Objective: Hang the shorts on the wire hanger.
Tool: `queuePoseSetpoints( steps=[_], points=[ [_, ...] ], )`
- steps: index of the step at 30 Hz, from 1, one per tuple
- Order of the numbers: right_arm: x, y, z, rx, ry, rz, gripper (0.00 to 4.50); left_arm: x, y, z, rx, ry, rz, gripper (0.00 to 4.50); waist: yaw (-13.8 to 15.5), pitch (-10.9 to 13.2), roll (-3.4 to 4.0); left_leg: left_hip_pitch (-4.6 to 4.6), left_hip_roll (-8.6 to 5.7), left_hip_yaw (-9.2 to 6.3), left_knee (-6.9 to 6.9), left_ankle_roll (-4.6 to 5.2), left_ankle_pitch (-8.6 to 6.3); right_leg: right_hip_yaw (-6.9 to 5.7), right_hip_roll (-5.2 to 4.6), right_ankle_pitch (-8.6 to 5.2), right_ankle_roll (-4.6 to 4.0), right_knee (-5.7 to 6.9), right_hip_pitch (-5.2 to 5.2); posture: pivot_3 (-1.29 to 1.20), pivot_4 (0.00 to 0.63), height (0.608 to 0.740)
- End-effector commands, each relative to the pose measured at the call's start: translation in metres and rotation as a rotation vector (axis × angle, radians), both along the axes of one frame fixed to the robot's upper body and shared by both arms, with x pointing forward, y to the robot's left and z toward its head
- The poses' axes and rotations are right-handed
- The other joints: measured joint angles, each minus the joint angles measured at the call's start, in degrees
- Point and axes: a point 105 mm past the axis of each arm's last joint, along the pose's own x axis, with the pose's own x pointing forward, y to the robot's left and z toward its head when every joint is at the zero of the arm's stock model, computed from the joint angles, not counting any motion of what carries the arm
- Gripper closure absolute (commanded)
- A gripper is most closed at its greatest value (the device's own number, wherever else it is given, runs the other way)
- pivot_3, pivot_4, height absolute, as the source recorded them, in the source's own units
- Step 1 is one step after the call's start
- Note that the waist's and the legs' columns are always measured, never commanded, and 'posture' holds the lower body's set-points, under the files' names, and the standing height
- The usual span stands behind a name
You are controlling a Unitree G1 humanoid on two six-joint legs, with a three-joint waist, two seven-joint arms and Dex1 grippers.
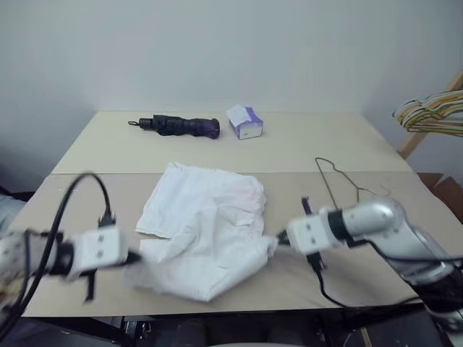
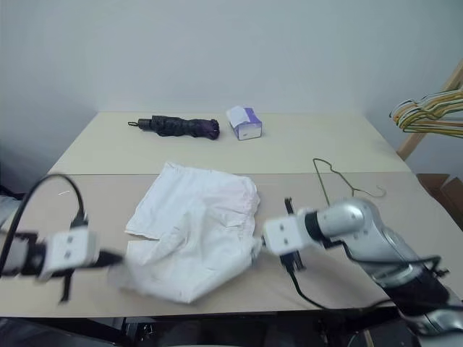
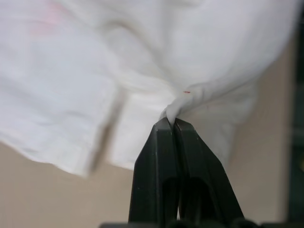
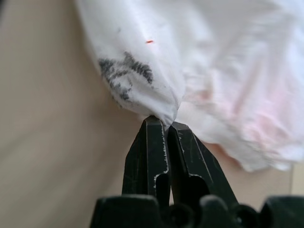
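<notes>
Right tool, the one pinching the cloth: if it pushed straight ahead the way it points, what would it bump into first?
The shorts themselves: the right tool is shut on a pinch of them, so more white cloth lies directly ahead.

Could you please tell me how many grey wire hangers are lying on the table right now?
1: the wire hanger lies on the table's right side, beside the shorts. Others could be hidden under the cloth.
</notes>
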Motion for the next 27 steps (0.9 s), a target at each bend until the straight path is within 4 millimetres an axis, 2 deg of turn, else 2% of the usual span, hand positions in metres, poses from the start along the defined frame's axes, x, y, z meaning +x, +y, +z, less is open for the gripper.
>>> queuePoseSetpoints(
  steps=[1, 2, 3, 4, 5, 6, 8, 11, 13, 16, 18, 20, 22, 24, 25, 27],
  points=[
    [0.078, -0.015, 0.084, 0.240, -0.318, -0.390, 4.50, 0.093, 0.012, 0.087, -0.193, -0.416, 0.410, 4.47, 0.3, -0.1, -0.23, -0.02, 0.02, -0.14, 0.00, -0.04, 0.02, 0.00, 0.15, 0.16, 0.00, -0.10, 0.09, 0.11, 0.000, 0.740],
    [0.094, -0.018, 0.106, 0.304, -0.402, -0.480, 4.50, 0.108, 0.013, 0.115, -0.270, -0.513, 0.493, 4.47, 0.5, -0.1, -0.38, -0.09, 0.01, -0.18, -0.01, -0.09, 0.05, 0.00, 0.18, 0.17, 0.01, -0.09, 0.03, 0.11, 0.000, 0.740],
    [0.108, -0.026, 0.138, 0.353, -0.593, -0.580, 4.50, 0.118, 0.016, 0.155, -0.339, -0.678, 0.572, 4.47, 0.5, -0.1, -0.40, -0.38, 0.02, -0.25, 0.00, -0.22, 0.13, 0.01, 0.25, 0.28, -0.02, -0.10, -0.19, 0.10, 0.000, 0.740],
    [0.115, -0.037, 0.172, 0.367, -0.829, -0.680, 4.50, 0.114, 0.018, 0.196, -0.430, -0.852, 0.604, 4.47, 0.3, -0.1, -0.42, -0.79, 0.02, -0.35, -0.04, -0.54, 0.31, -0.12, 0.29, 0.41, -0.05, -0.11, -0.47, 0.09, 0.000, 0.740],
    [0.112, -0.044, 0.200, 0.400, -1.006, -0.735, 4.50, 0.106, 0.020, 0.228, -0.520, -0.974, 0.625, 4.47, 0.1, -0.2, -0.48, -1.04, 0.03, -0.37, -0.19, -0.98, 0.57, -0.11, 0.32, 0.61, -0.08, -0.16, -0.74, 0.08, 0.000, 0.740],
    [0.106, -0.047, 0.218, 0.453, -1.086, -0.748, 4.50, 0.098, 0.021, 0.249, -0.584, -1.037, 0.619, 4.47, -0.3, -0.2, -0.49, -1.27, 0.00, -0.39, -0.26, -1.02, 0.59, -0.08, 0.27, 0.62, -0.09, -0.01, -1.20, 0.08, 0.000, 0.740],
    [0.093, -0.049, 0.235, 0.516, -1.172, -0.725, 4.50, 0.083, 0.020, 0.270, -0.659, -1.098, 0.565, 4.47, -1.0, -0.3, -0.39, -1.44, -0.02, -0.43, -0.72, -1.12, 0.55, -0.19, 0.25, 0.61, -0.10, -0.16, -1.54, 0.07, 0.000, 0.740],
    [0.078, -0.049, 0.236, 0.514, -1.237, -0.667, 4.50, 0.065, 0.020, 0.280, -0.660, -1.138, 0.486, 4.47, -2.6, -0.4, -0.21, -0.87, -0.12, -0.43, -1.49, -1.17, 0.48, -1.21, -0.09, 0.59, -0.10, -0.16, -1.32, 0.06, 0.000, 0.740],
    [0.075, -0.040, 0.211, 0.423, -1.187, -0.579, 4.50, 0.060, 0.021, 0.267, -0.616, -1.052, 0.420, 4.47, -4.2, -0.4, -0.20, -0.90, -0.14, -0.42, -1.51, -1.15, 0.47, -1.76, -0.28, 0.57, -0.08, -0.34, -1.33, 0.06, 0.000, 0.740],
    [0.070, -0.027, 0.158, 0.239, -1.064, -0.413, 4.50, 0.054, 0.020, 0.230, -0.469, -0.915, 0.317, 4.47, -5.9, -0.4, -0.19, -1.07, -0.17, -0.40, -1.44, -1.06, 0.41, -1.99, -0.45, 0.52, -0.02, -0.52, -1.29, 0.06, 0.000, 0.740],
    [0.065, -0.022, 0.120, 0.108, -0.967, -0.311, 4.50, 0.048, 0.015, 0.192, -0.322, -0.768, 0.220, 4.47, -7.2, -0.4, -0.14, -1.13, -0.18, -0.22, -1.34, -1.04, 0.42, -1.96, -0.47, 0.49, -0.05, -1.10, -1.12, 0.07, 0.000, 0.740],
    [0.050, -0.014, 0.069, -0.009, -0.821, -0.145, 4.50, 0.025, 0.006, 0.140, -0.171, -0.557, 0.057, 4.47, -7.8, -0.3, -0.08, -1.05, -0.14, -0.13, -1.00, -0.98, 0.47, -1.83, -0.47, 0.50, -0.07, -0.89, -1.04, 0.07, 0.000, 0.740],
    [0.034, -0.009, 0.031, -0.059, -0.692, -0.033, 4.50, 0.003, 0.006, 0.099, -0.071, -0.380, -0.018, 4.47, -8.0, -0.3, -0.10, -0.74, -0.10, 0.04, -0.89, -0.91, 0.44, -1.60, -0.47, 0.50, -0.09, -0.86, -0.91, 0.07, 0.000, 0.740],
    [0.020, -0.007, 0.004, -0.108, -0.625, 0.065, 4.50, -0.013, 0.013, 0.065, 0.053, -0.242, -0.040, 4.47, -7.9, -0.2, -0.10, -0.56, -0.01, 0.13, -0.72, -0.31, 0.09, -1.45, -0.45, 0.47, -0.17, -0.42, -0.93, 0.09, 0.000, 0.740],
    [0.013, -0.006, -0.006, -0.115, -0.587, 0.107, 4.50, -0.025, 0.018, 0.046, 0.125, -0.165, -0.070, 4.47, -7.8, -0.1, -0.09, -0.44, 0.00, 0.13, -0.47, -0.31, 0.09, -1.40, -0.45, 0.39, -0.23, -0.07, -0.92, 0.09, 0.000, 0.740],
    [0.005, -0.006, -0.017, -0.129, -0.536, 0.156, 4.50, -0.042, 0.027, 0.020, 0.203, -0.033, -0.074, 4.47, -7.3, 0.0, 0.04, -0.22, 0.01, 0.13, -0.45, -0.28, 0.17, -1.27, -0.34, 0.24, -0.03, -0.05, -0.85, 0.10, 0.000, 0.740]
  ],
)
